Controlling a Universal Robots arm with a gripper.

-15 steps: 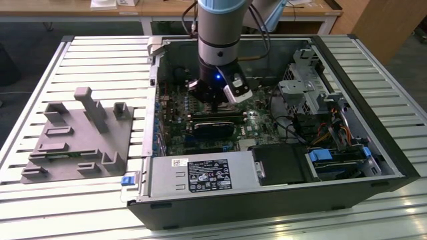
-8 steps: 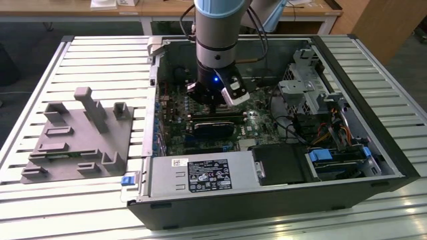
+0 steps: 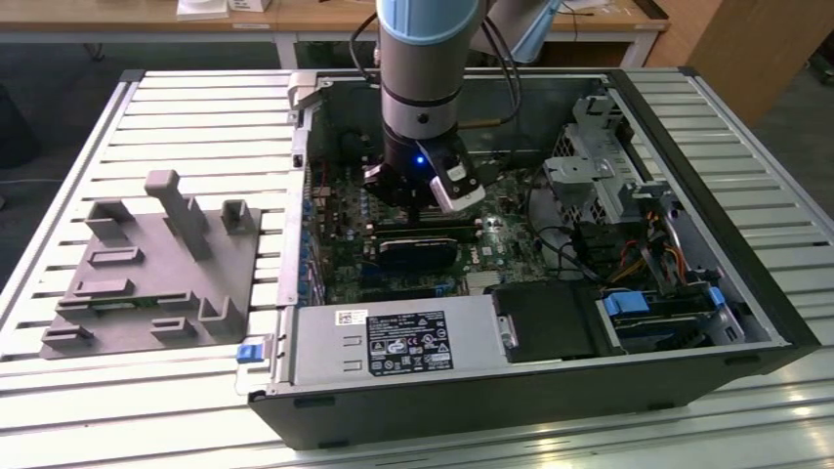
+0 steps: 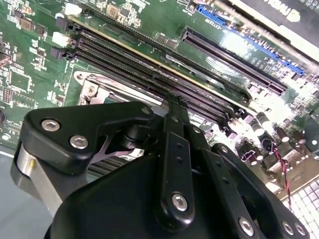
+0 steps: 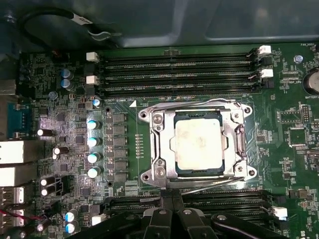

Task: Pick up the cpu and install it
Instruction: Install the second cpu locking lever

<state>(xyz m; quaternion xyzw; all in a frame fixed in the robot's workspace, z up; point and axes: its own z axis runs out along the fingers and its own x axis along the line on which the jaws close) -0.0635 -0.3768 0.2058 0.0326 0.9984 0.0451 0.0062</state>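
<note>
- The cpu sits in the motherboard socket, silver top up, framed by the socket's metal bracket; seen in the first wrist view.
- Gripper hangs just beside the socket, on its memory-slot side, inside the open computer case, which lies on the slatted worktop.
- Fingers look drawn together, narrow, nothing between them; they touch neither chip nor bracket as far as I can judge.
- Grey fixture stands near the worktop's edge on the exterior view's left.
- Risk: the chip may not be fully flat; pressing on it could bend the socket contacts.
- Risk: a sideways drift would clip the memory slots.
</note>
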